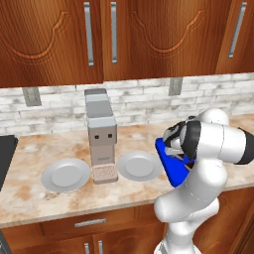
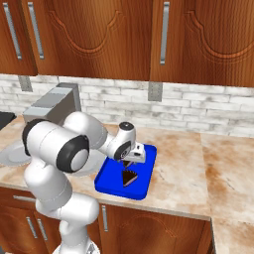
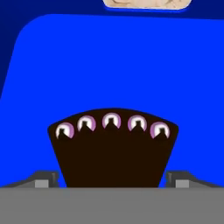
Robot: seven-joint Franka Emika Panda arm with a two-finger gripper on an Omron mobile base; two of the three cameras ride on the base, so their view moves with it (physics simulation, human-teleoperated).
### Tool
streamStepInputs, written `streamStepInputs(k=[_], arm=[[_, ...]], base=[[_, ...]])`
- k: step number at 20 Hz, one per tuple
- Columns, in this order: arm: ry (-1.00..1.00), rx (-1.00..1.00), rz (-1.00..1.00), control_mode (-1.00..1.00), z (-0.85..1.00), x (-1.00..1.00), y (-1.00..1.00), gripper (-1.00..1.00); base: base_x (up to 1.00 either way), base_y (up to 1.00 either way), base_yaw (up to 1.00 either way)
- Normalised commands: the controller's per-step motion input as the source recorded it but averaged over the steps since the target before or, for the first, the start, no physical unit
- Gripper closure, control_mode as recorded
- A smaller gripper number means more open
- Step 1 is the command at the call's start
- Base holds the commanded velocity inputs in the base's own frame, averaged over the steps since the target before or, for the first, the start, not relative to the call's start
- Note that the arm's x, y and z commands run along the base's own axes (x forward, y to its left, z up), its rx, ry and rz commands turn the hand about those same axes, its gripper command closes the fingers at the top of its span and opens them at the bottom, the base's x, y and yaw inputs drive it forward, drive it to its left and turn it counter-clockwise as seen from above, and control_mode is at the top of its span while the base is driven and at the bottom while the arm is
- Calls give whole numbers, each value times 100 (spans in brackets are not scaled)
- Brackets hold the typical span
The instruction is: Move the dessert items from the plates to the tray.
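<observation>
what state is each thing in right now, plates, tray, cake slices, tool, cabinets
left plate: empty, on the counter
right plate: empty, on the counter
blue tray: flat on the counter, holds both cake slices
near cake slice: lying on the tray, free
far cake slice: on the tray, between the open fingers
tool: open, low over the far slice
upper cabinet doors: shut

2 base views flank the arm, sharing tray [image 2: 144, 186], hand view close above it
</observation>
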Motion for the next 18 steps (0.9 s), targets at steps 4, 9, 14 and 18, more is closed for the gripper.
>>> streamStepInputs(k=[4, 9, 14, 18], arm=[[1, 0, 0, -100, 32, 0, -1, -100], [6, 0, -1, -100, 47, -1, 0, -100], [1, 0, -1, -100, 45, -40, 0, -100], [0, -1, 0, -100, 38, -84, 6, -100]], base=[[0, 0, 0], [0, 0, 0], [0, 0, 0], [0, 0, 0]])
